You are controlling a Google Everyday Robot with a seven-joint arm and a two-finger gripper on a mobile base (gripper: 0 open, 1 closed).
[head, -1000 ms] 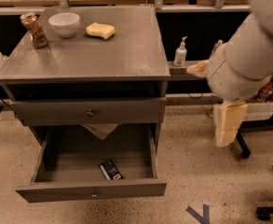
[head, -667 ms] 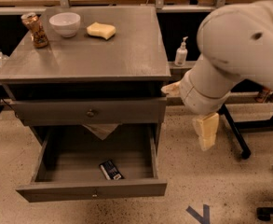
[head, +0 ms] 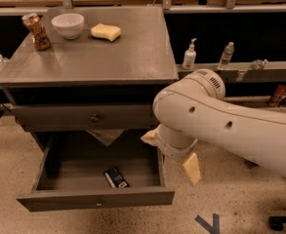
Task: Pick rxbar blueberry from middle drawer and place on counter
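Closer now to the middle drawer point(head: 96, 199).
Swings the gripper point(head: 171, 152) left to the drawer's right side, jaws wide apart and empty; not yet touching the rxbar blueberry point(head: 115, 177) down on the drawer floor.

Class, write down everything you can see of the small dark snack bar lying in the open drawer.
The rxbar blueberry is a small, flat, rectangular bar in a dark wrapper with pale print. It lies flat, at a slant, on the floor of the pulled-out middle drawer, near its front wall, slightly right of centre. Nothing else touches it. The gripper, open and empty, hangs to its right, outside the drawer.
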